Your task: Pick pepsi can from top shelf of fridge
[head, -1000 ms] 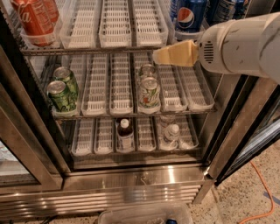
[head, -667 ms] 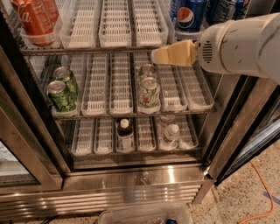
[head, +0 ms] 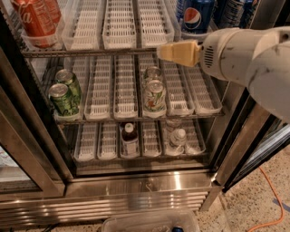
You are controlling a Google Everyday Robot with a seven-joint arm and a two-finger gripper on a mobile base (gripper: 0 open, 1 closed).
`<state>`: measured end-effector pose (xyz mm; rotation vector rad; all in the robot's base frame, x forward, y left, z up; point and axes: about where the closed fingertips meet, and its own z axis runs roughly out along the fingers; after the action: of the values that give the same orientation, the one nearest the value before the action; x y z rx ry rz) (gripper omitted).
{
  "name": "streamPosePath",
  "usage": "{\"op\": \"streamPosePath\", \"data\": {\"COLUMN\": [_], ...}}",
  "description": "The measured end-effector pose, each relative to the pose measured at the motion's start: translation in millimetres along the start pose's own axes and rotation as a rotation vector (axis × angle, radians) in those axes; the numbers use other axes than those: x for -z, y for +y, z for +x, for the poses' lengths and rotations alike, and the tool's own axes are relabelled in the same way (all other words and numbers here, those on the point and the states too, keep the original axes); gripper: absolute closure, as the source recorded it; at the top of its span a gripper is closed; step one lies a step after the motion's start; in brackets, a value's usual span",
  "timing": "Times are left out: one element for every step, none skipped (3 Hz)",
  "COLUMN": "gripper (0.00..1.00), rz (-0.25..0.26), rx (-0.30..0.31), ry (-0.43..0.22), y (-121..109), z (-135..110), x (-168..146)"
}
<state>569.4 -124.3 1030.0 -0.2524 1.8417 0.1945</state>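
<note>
2 red cans (head: pixel 36 20) share the top shelf (head: pixel 90 51) with the pepsi can (head: pixel 195 16), the gripper's (head: pixel 160 52) open, empty fingers (head: pixel 179 53) just before it.

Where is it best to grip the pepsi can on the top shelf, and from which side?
Probably grip the pepsi can on its curved side wall above the tray lip, coming from the open front of the fridge. It stands upright at the front of the top shelf, another blue can close beside it. The gripper is below and left of it, at the shelf rail.

Speckled terrazzo floor (head: pixel 244 208) with an orange cable (head: pixel 273 188) lying at lower right.
</note>
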Motion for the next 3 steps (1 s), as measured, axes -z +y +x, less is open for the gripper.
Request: {"op": "streamPosePath", "data": {"gripper": [0.0, 0.0, 0.0], "rz": [0.072, 0.123, 0.123], "rx": [-0.015, -0.027, -0.027], "ry": [-0.09, -0.146, -0.146], "y": [-29.1, -37.1, -37.1], "z": [-19.5, -44.3, -44.3], "x": [20.5, 35.3, 35.3]}}
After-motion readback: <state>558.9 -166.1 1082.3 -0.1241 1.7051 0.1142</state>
